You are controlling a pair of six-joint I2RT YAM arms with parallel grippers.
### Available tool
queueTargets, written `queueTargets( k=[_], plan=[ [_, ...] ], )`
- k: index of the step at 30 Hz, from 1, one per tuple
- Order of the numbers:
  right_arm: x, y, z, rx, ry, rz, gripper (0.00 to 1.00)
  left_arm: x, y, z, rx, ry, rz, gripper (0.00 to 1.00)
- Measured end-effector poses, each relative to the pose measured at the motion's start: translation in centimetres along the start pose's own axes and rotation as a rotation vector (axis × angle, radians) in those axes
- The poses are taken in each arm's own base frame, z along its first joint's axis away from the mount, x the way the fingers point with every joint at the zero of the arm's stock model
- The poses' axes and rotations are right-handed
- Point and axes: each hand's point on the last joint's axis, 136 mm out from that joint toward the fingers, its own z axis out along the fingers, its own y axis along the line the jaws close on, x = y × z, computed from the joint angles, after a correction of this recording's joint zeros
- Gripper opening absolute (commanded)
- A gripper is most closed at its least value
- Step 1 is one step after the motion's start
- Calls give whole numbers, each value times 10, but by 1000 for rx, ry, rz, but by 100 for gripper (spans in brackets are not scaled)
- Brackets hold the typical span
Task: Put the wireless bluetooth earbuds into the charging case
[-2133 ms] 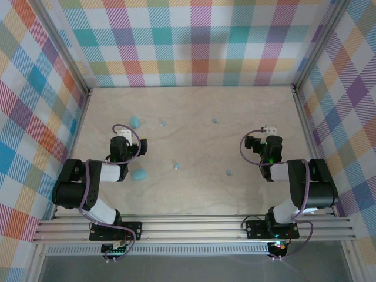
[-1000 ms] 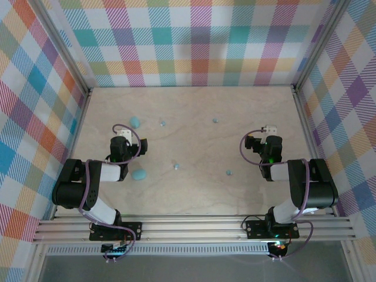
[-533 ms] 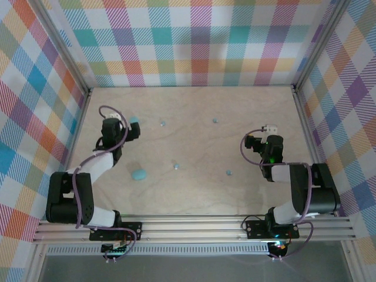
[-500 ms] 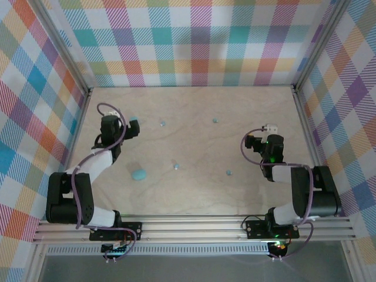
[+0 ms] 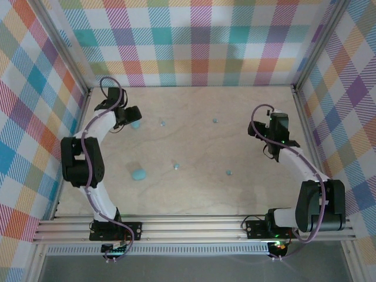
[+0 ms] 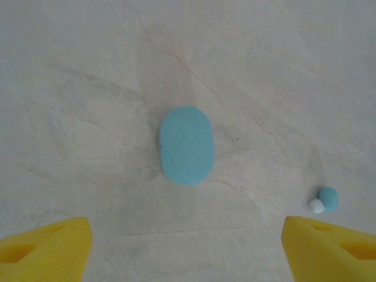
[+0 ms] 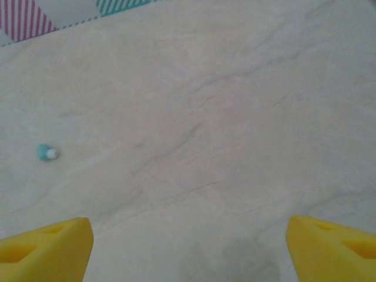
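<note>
plaid walls in many colours close in a pale, veined table (image 5: pixel 194 197) on three sides.

from the top external camera, the left gripper (image 5: pixel 132 113) hangs near the far left corner, just beside a light-blue charging case (image 5: pixel 136 124). whether the two touch i cannot tell from this height. a second case (image 5: pixel 138 174) lies toward the left edge, closer to the near edge and well apart from both arms. four earbuds lie scattered on the table. one earbud (image 5: pixel 163 123) sits near the far case and another earbud (image 5: pixel 215 120) lies toward the middle of the far edge. a third earbud (image 5: pixel 175 167) and a fourth earbud (image 5: pixel 228 173) rest around the table's middle. the right gripper (image 5: pixel 258 132) reaches over the far half, toward the right edge.

from the left wrist, the case lies flat on the bare surface, apart from the yellow fingertips (image 6: pixel 47 247) that stand at the two lower corners. the jaws are wide, with nothing between them. a small earbud with a white tip sits off to the case's right.

from the right wrist, the yellow fingertips (image 7: pixel 332 247) are likewise spread wide over bare table and hold nothing. one white-tipped earbud (image 7: pixel 46 152) lies far off to the left, below a strip of plaid wall (image 7: pixel 26 17).
</note>
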Motion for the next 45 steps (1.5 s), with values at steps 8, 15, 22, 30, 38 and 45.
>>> queueTargets(
  k=[8,15,22,30,38,45],
  plan=[
    [2,50,6,-142,136,23,76,21,4,56,-54,172,-66,77],
    [4,97,21,-268,221,32,75,15,4,66,-73,207,-63,68],
    [24,121,37,-358,319,48,75,-9,-6,78,-67,192,-24,61],
    [32,130,49,-402,364,69,75,1,4,79,-112,233,10,62],
    [23,138,52,-430,355,69,73,7,7,95,-136,260,58,37],
    [22,138,53,-423,366,85,73,7,3,93,-149,248,119,20]
  ],
)
